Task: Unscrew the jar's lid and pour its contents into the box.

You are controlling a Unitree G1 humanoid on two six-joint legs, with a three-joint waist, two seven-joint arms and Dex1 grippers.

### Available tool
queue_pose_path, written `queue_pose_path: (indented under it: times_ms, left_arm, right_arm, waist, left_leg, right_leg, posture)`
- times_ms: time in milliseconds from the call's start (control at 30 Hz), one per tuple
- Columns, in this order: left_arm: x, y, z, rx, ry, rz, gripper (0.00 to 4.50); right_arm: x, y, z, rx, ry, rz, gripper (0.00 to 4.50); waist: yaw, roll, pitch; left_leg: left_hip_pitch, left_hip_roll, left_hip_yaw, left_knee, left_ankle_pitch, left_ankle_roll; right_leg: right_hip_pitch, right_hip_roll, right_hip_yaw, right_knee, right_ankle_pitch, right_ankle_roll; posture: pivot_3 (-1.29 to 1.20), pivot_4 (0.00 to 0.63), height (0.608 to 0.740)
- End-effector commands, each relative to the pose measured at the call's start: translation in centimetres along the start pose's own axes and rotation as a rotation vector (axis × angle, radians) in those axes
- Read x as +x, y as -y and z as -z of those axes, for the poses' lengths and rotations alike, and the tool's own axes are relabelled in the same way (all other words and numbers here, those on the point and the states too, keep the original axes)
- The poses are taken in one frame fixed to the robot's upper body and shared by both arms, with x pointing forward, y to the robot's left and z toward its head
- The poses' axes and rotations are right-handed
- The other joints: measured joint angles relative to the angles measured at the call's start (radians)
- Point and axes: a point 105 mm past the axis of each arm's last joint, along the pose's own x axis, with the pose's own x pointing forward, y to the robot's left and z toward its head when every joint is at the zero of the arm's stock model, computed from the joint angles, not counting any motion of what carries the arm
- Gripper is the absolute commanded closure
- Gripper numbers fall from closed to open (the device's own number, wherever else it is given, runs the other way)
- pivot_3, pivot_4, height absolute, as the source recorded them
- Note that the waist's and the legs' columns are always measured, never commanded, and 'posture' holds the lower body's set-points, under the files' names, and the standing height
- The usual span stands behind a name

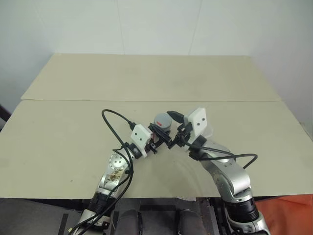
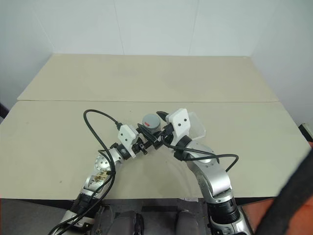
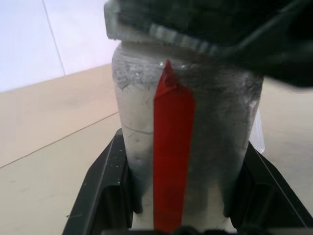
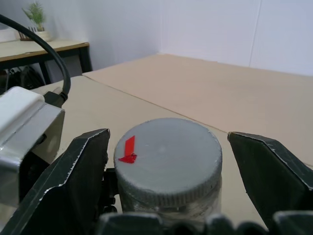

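Jar (image 1: 162, 126) sits at the centre of the head views, lifted just clear of the counter (image 1: 73, 122) and clamped at its body by the left end effector (image 1: 157, 139), whose two black fingers press either side of the silvery wall with the red mark facing that wrist. The grey lid (image 4: 167, 157) is still screwed on. Around it the right end effector (image 4: 168, 176) stands wide open, one finger on each side of the ribbed rim, apart from it. The clear box (image 2: 196, 125) lies just beyond the right wrist, toward the right of the frame. To unscrew well, the right fingers should probably close squarely on the rim, level with the lid, then twist while the left grip stays firm so the jar does not spin or tip.
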Motion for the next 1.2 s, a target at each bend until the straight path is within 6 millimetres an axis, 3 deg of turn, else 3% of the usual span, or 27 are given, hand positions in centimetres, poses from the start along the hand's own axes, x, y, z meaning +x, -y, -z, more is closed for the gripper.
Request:
queue_pose_path:
  times_ms: [33,67,167,267,300,567,967,1200]
  left_arm:
    - [0.2,0.2,-1.4,0.016,0.049,0.005,2.5]
    - [0.2,0.2,-1.4,0.018,0.048,0.005,2.5]
    - [0.2,0.2,-1.3,0.014,0.047,0.014,2.5]
    - [0.1,0.4,-1.2,0.019,0.043,0.017,2.5]
    - [0.1,0.4,-1.2,0.018,0.044,0.017,2.5]
    - [0.1,0.8,-1.3,0.005,0.044,0.047,2.5]
    - [-1.5,2.9,-3.9,-0.142,0.143,0.287,2.5]
    - [-2.2,3.2,-4.6,-0.111,0.149,0.428,2.5]
  right_arm:
    - [-0.1,0.0,-1.4,-0.037,0.064,0.003,0.0]
    - [-0.1,0.1,-1.4,-0.037,0.064,0.003,0.0]
    - [-0.1,0.1,-1.4,-0.035,0.074,-0.005,0.54]
    - [-0.1,0.4,-1.5,-0.063,0.076,-0.004,1.54]
    - [-0.1,0.5,-1.5,-0.064,0.079,-0.005,1.66]
    - [-0.3,0.8,-1.2,-0.085,0.049,-0.046,1.66]
    - [-2.8,-0.5,-3.5,-0.06,0.005,-0.634,1.66]
    - [-3.7,-0.3,-3.1,-0.101,-0.094,-0.954,1.66]
  waist:
    - [0.0,0.0,0.0]
    - [0.0,0.0,0.0]
    - [0.0,0.0,0.0]
    - [0.0,0.0,0.0]
    - [0.0,0.0,0.0]
    - [0.0,0.0,0.0]
    - [-0.002,0.0,0.0]
    - [-0.001,0.0,0.0]
  left_leg:
    - [0.0,0.0,0.0,0.0,0.0,0.0]
    - [0.0,0.0,0.0,0.0,0.0,0.0]
    - [0.0,0.0,0.0,0.0,0.0,0.0]
    - [0.0,0.0,0.0,0.0,0.0,0.0]
    - [0.0,0.0,0.0,0.0,0.0,0.0]
    - [0.0,0.0,0.0,0.0,0.0,0.0]
    - [0.001,0.0,-0.001,0.0,-0.003,0.005]
    - [0.001,0.0,0.0,0.0,-0.003,0.005]
  right_leg:
    - [0.0,0.0,0.0,0.0,0.0,0.0]
    - [0.0,0.0,0.0,0.0,0.0,0.0]
    - [0.0,0.0,0.0,0.0,0.0,0.0]
    - [0.0,0.0,0.0,0.0,0.0,0.0]
    - [0.0,0.0,0.0,0.0,0.0,0.0]
    - [0.0,0.0,0.0,0.0,0.0,0.0]
    - [0.001,0.0,0.0,0.0,0.0,0.0]
    - [0.001,0.0,0.0,0.0,0.0,0.0]
  posture:
    - [0.0,0.15,0.74]
    - [0.0,0.15,0.74]
    - [0.0,0.15,0.74]
    - [0.0,0.15,0.74]
    - [0.0,0.15,0.74]
    - [0.0,0.15,0.74]
    - [0.0,0.15,0.74]
    - [0.0,0.15,0.74]
